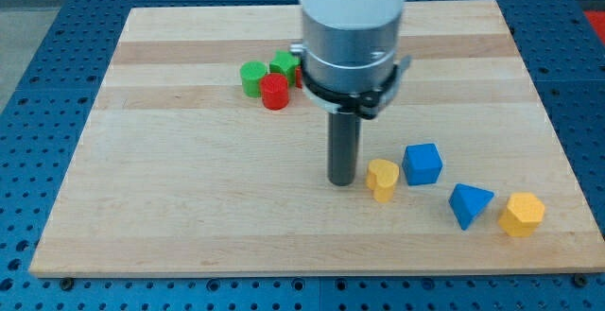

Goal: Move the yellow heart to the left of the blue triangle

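My tip (341,181) stood on the surface (189,188) just left of the yellow heart (382,179) — no claw showed — with the blue triangle (469,204) farther right.

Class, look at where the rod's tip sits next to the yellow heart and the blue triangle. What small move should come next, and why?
Probably a short push toward the view's right and slightly down. My tip sits just left of the yellow heart, and the blue triangle lies further right and lower. The blue cube is close on the heart's upper right, so angling down should avoid it.
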{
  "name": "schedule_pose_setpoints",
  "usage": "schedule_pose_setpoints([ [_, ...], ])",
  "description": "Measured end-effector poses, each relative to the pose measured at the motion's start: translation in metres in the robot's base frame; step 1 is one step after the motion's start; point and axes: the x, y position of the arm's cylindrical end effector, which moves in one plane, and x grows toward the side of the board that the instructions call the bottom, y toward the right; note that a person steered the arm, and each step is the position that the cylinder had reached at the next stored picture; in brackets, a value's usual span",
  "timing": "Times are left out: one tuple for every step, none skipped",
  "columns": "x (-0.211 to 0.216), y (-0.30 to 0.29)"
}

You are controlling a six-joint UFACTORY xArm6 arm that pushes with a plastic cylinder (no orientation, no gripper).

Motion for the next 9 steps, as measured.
schedule_pose_setpoints([
  [0.0,0.036],
  [0.0,0.066],
  [0.0,0.095],
  [0.0,0.108],
  [0.003,0.124],
  [0.01,0.127],
  [0.021,0.127],
  [0.021,0.127],
  [0.021,0.127],
])
